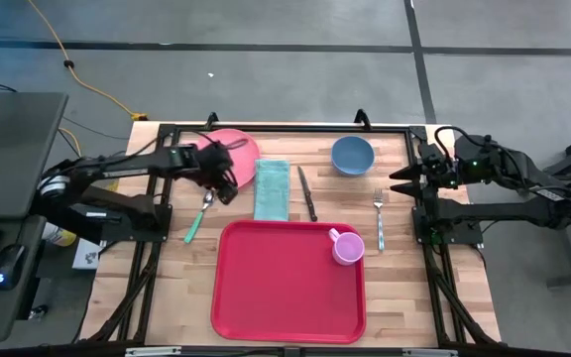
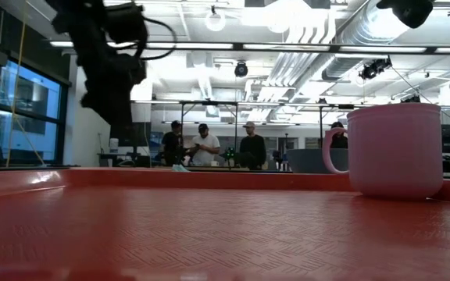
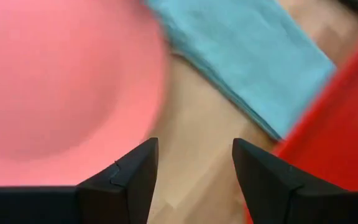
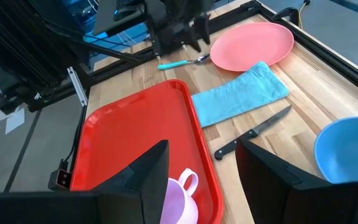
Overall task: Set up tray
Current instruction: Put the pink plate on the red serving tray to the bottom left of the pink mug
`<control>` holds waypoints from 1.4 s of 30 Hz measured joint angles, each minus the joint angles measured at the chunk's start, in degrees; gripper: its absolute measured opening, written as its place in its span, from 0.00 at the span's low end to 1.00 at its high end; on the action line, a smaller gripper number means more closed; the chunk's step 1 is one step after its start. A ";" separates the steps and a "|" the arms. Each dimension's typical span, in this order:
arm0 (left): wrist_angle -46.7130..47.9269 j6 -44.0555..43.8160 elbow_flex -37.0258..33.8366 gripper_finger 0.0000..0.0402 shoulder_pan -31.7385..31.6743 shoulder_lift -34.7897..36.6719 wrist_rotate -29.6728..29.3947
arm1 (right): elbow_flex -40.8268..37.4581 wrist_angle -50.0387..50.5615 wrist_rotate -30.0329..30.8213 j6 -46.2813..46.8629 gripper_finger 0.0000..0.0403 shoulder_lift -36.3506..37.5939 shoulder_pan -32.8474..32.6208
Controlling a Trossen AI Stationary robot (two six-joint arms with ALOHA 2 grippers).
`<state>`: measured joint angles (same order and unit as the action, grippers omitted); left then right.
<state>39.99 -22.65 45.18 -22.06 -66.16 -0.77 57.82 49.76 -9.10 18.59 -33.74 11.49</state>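
Note:
The red tray [image 1: 266,288] lies at the table's near middle, with a pink cup [image 1: 346,246] standing upright in its far right corner [image 2: 393,148]. My left gripper [image 1: 226,184] hovers open over bare wood [image 3: 194,149], between the pink plate [image 3: 55,81] and the teal cloth [image 3: 253,62], and holds nothing. My right gripper [image 1: 401,180] waits open at the table's right side, raised [image 4: 202,149], also with nothing between its fingers.
Behind the tray lie a teal-handled spoon [image 1: 198,216], the pink plate [image 1: 241,149], the folded teal cloth [image 1: 272,188], a black-handled knife [image 1: 307,193], a blue bowl [image 1: 352,155] and a fork [image 1: 379,218]. People stand in the room beyond [image 2: 209,144].

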 joint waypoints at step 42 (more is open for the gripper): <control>6.31 -25.76 -11.88 0.59 -9.86 1.65 -12.15 | 0.00 0.10 2.03 1.09 0.41 0.00 0.00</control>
<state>46.30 -48.42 33.30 -31.92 -64.51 -12.92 57.82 49.87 -7.08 19.68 -33.74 11.49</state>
